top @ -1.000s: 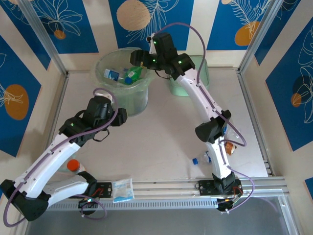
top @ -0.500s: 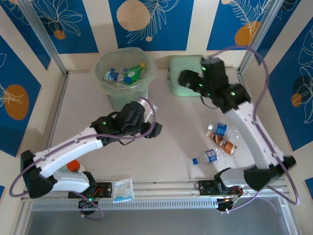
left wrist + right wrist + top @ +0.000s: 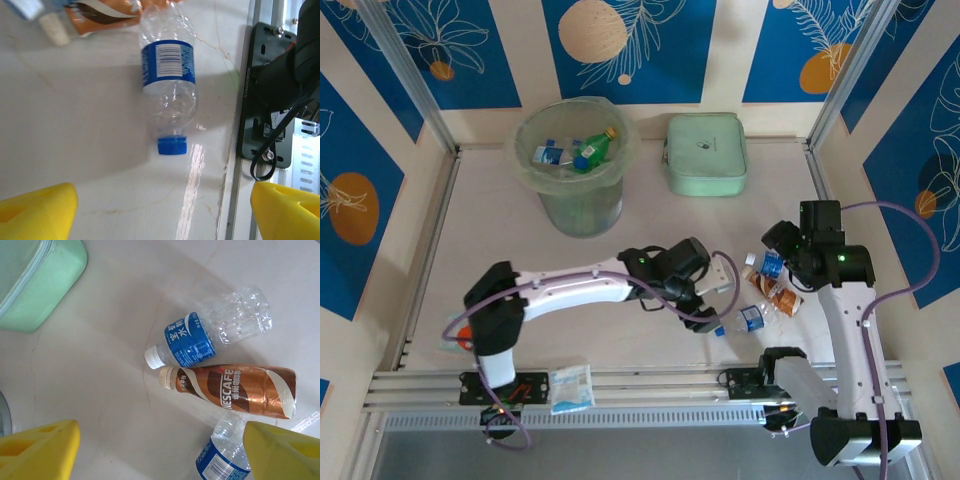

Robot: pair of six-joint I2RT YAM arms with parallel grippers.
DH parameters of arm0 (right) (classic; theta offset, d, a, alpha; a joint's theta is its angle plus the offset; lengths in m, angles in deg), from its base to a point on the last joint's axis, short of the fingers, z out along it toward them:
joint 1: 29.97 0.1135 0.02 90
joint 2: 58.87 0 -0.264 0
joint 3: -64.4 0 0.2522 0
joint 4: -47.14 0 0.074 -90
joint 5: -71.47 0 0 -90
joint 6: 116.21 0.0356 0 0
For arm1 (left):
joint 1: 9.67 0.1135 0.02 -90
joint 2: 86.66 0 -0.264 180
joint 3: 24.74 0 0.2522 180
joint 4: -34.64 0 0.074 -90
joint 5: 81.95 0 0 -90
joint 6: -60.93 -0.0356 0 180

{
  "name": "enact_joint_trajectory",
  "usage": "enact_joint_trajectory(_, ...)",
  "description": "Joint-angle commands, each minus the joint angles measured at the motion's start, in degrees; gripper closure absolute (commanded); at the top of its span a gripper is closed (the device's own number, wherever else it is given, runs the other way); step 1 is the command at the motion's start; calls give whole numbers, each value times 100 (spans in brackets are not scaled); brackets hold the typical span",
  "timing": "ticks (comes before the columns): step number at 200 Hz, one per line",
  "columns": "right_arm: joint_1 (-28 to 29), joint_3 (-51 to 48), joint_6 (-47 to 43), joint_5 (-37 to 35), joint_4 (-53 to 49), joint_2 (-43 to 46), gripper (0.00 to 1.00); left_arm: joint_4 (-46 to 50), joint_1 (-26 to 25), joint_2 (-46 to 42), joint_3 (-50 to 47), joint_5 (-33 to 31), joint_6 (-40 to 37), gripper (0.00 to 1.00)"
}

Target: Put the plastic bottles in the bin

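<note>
Top view, bin: one pale-green bin (image 3: pixel 580 210), upright at the far left of the bench (image 3: pixel 660 222).
Top view, bottles in the bin: one green bottle (image 3: pixel 596 148) and at least one blue-labelled bottle (image 3: pixel 548 154) (the liner blurs any fuller count).
Top view, bottles on the bench: four, three close together by the right arm: blue-capped bottle (image 3: pixel 747 319), white-capped bottle (image 3: pixel 769 265), brown bottle (image 3: pixel 783 298); and an orange-capped bottle at the near left.
Top view, other things: one mint case (image 3: pixel 706 152) beside the bin, one packet (image 3: pixel 570 388) at the near rail.
Left wrist, bottles: one whole, the blue-capped bottle (image 3: pixel 168 95), on its side, cap toward the camera; a sliver of the brown bottle (image 3: pixel 105 12) at the top edge.
Left wrist, left jaws: two yellow pads (image 3: pixel 35 210) spread wide, nothing between them, short of the cap.
Right wrist, bottles: three, all lying flat: white-capped bottle (image 3: pixel 210 337) just beside the brown bottle (image 3: pixel 230 390), blue-capped bottle (image 3: pixel 220 460) partly cut off.
Right wrist, right jaws: two yellow pads (image 3: pixel 37 450) wide apart (empty), above the bench.
Right wrist, mint case (image 3: pixel 35 280): one corner, top left.
</note>
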Motion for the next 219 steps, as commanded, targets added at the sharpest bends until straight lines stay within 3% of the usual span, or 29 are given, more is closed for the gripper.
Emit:
enact_joint_trajectory(1, -109, 25, 216, 208, -182, 42, 15, 148, -169, 499, 537, 209, -521, 12)
enact_joint_trajectory(104, -682, -141, 91, 770, -138, 274, 16, 263, -490, 2001, 1310, -166, -968, 29)
enact_joint_trajectory(184, -813, -236, 39, 922, -115, 406, 19, 218, -547, 2304, 1487, -555, -920, 43)
enact_joint_trajectory(219, -848, -293, 32, 951, -89, 441, 19, 239, -548, 2294, 1435, -754, -887, 57)
